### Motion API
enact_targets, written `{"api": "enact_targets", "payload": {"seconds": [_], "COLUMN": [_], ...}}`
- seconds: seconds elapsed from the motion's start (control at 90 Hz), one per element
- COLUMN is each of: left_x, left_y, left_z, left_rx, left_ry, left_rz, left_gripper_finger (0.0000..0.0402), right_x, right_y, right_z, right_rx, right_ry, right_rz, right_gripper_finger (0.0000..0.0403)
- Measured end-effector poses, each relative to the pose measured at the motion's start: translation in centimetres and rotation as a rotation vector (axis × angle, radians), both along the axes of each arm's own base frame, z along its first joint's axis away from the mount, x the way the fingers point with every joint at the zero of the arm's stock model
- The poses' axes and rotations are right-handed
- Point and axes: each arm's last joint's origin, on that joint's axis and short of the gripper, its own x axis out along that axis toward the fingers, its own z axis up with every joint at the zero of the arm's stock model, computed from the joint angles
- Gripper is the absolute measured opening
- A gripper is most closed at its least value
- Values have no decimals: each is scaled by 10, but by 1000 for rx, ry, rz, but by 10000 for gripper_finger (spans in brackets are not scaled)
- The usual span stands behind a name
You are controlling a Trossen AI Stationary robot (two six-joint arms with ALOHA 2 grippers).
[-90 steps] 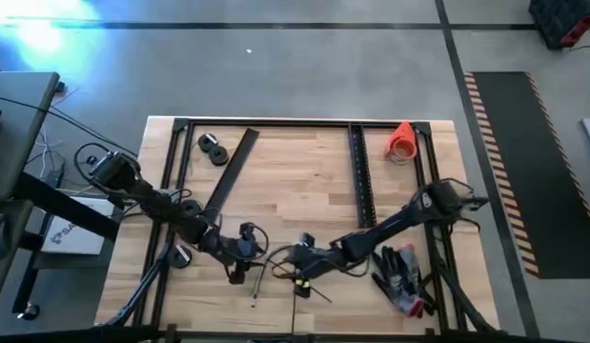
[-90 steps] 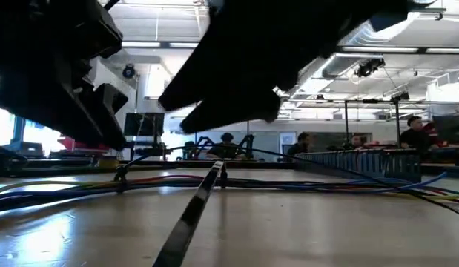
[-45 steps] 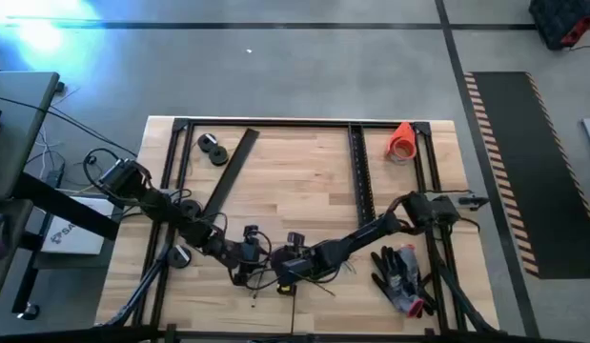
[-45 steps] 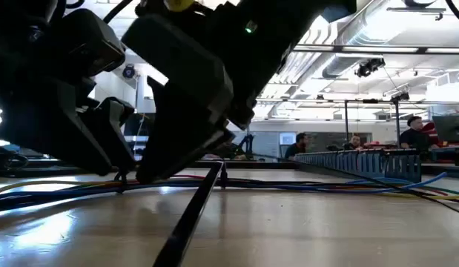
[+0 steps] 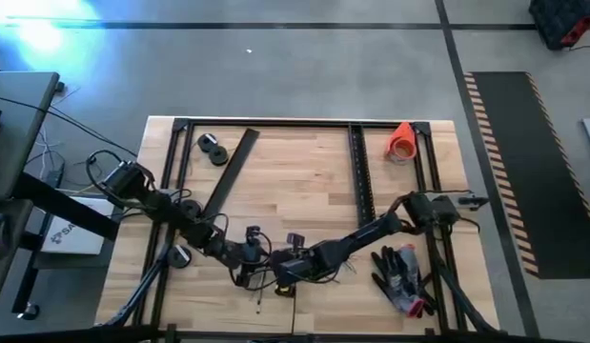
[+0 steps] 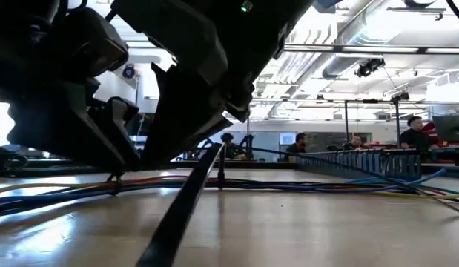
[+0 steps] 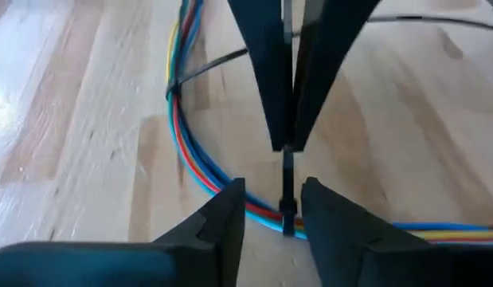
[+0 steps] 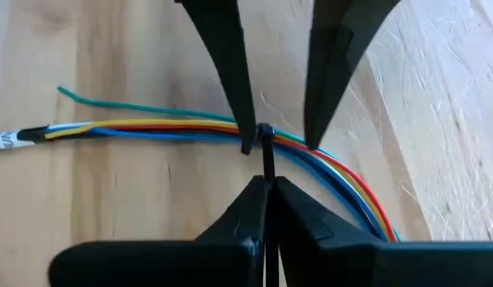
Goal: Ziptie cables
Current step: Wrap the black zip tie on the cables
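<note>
Cables [image 8: 150, 127] run left-right across the desk [image 5: 304, 181]. The left end effector [image 7: 274, 215] straddles them, narrowly parted. The right end effector [image 8: 266, 199] pinches the crosswise zip tie [image 8: 266, 151].

Even, bright overhead light is falling on the table [image 5: 304, 181] in the high view; a blue-white glare patch is blooming on the floor [image 5: 32, 33] at far left. In the low view, ceiling lights [image 6: 377, 18] are blowing out and the arms are reading as black backlit silhouettes, with a sheen lying on the wood. Both wrist views are looking soft: the near dark fingers [image 7: 214, 227] are blurring, and glare is washing out the wood grain at one side.
</note>
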Motion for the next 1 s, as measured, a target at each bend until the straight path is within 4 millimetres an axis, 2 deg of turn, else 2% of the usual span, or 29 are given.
{"api": "enact_targets", "payload": {"seconds": [0.6,0.722,0.833,1.0], "left_x": [0,0,-1,-5], "left_y": [0,0,1,3], "left_z": [0,0,-2,-7], "left_rx": [-16,-19,-9,8], "left_ry": [12,17,46,100], "left_rz": [-37,-42,-35,-31], "left_gripper_finger": [9,3,1,2], "right_x": [0,-1,-8,-28], "right_y": [0,0,3,21], "right_z": [0,-1,0,-4], "right_rx": [8,33,58,63], "right_ry": [3,21,74,177], "right_rz": [0,-10,-40,-60], "right_gripper_finger": [0,0,0,0]}}
